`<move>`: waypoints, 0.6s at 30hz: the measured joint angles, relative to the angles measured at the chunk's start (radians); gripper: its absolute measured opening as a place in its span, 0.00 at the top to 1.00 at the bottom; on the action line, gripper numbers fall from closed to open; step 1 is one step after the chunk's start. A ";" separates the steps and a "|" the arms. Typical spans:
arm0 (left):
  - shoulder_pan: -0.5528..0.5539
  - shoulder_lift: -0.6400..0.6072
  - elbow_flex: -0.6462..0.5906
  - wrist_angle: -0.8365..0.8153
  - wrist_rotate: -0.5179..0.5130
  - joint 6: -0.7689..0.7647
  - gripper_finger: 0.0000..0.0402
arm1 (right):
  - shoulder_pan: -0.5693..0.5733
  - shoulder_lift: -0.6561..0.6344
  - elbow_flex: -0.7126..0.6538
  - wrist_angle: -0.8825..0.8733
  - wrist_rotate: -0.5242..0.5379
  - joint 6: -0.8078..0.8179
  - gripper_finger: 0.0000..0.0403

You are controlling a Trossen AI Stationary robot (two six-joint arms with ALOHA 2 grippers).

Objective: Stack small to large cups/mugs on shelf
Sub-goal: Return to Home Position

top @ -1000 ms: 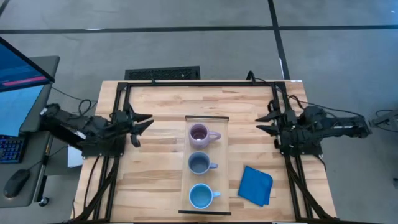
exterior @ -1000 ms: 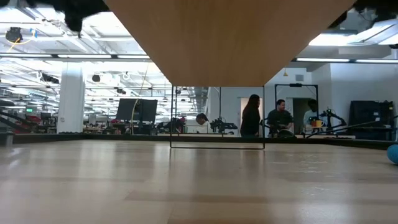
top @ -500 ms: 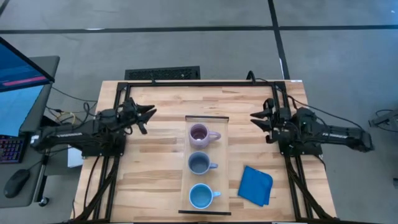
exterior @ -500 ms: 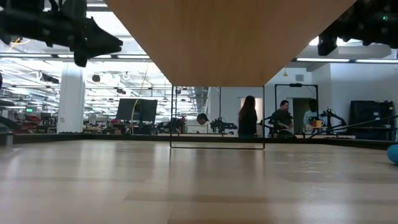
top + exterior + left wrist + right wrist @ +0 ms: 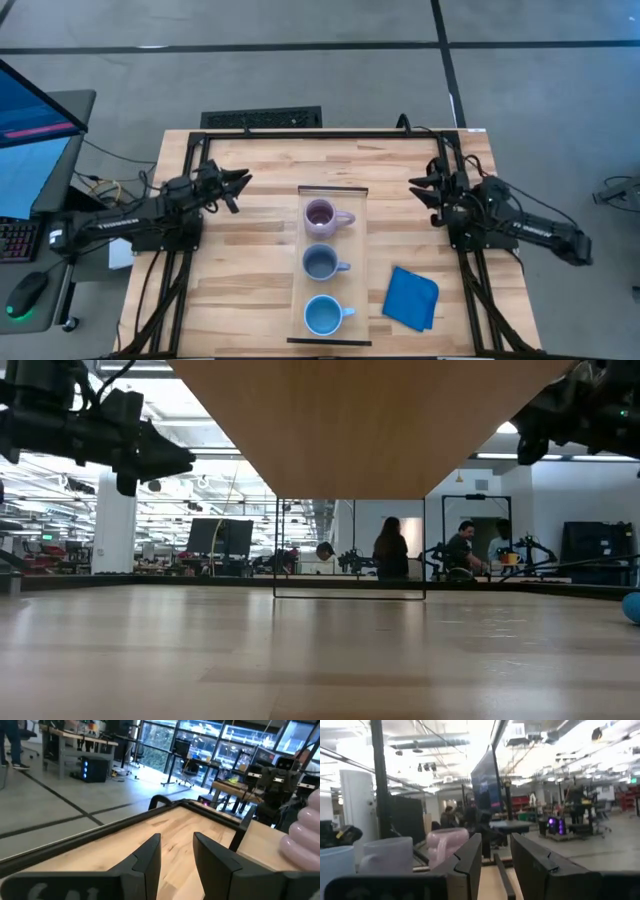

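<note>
Three mugs stand in a row on the long light-wood shelf [image 5: 352, 205], handles toward the table's right. The pale purple mug [image 5: 320, 215] is farthest, the grey-blue mug [image 5: 319, 263] is in the middle and the bright light blue mug [image 5: 322, 315] is nearest. The right wrist view shows all three: purple [image 5: 447, 845], grey-blue [image 5: 387, 855], light blue [image 5: 335, 862]. My left gripper [image 5: 240, 188] hangs open and empty left of the shelf's far end. My right gripper [image 5: 418, 188] hangs open and empty to its right. Both are above the table.
A folded blue cloth [image 5: 411, 297] lies on the planked table right of the shelf's near end. In the low view the shelf's underside [image 5: 370, 420] shows raised above the table on a thin dark frame [image 5: 350, 595]. People stand in the room behind.
My left arm has stretched out, carrying its gripper toward the table's far edge and a little toward the shelf. My right gripper has gone slightly toward the shelf and then back a little. Both grippers have come lower in the low view. The mugs have stayed still.
</note>
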 joint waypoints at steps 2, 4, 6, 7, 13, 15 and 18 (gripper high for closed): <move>0.000 -0.026 -0.020 0.011 -0.001 -0.001 0.74 | -0.015 -0.021 0.000 0.000 -0.010 -0.001 0.69; 0.000 -0.062 -0.032 0.007 -0.009 -0.003 0.74 | -0.028 -0.037 0.000 -0.004 -0.032 0.002 0.69; 0.000 -0.101 -0.050 0.008 -0.009 -0.011 0.74 | -0.038 -0.055 0.000 -0.026 -0.046 0.011 0.69; 0.000 -0.120 -0.060 0.008 -0.010 -0.018 0.74 | -0.040 -0.063 0.000 -0.038 -0.048 0.011 0.69; 0.000 -0.244 -0.071 -0.131 -0.011 -0.054 0.74 | -0.043 -0.104 0.000 -0.089 -0.049 0.011 0.69; 0.000 -0.280 -0.071 -0.155 -0.016 -0.053 0.74 | -0.043 -0.117 0.000 -0.104 -0.049 0.010 0.69; 0.000 -0.336 -0.071 -0.198 -0.043 -0.045 0.74 | -0.043 -0.134 0.000 -0.131 -0.050 0.010 0.69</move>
